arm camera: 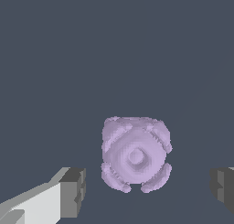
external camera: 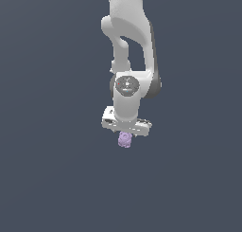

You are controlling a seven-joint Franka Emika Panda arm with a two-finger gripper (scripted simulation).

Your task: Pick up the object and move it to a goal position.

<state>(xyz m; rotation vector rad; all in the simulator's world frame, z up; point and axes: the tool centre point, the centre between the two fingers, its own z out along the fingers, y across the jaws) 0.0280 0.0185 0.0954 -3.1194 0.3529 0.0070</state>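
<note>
Hand: white Panda hand (external camera: 125,131) points straight down, its dark pads (arm camera: 75,192) spread wide with a clear gap on either side of the blob; it has hold of nothing.
Object: lilac knobbly blob (arm camera: 135,153) sits directly below the hand, between the two fingers in the wrist view and just under the finger bar in the exterior view (external camera: 125,139).
Contact: whether the blob rests on the worktop (external camera: 52,179) cannot be told, since the grey ground shows no shadow or edge.
Handling: probably light and rigid; the rounded lobes could let it roll or twist as the pads close.
Grip point: across its widest middle, pads on opposite lobed flanks, not on the central nub.
Surroundings: nothing else shows near the hand.
Obstructions: none visible on the way down.
</note>
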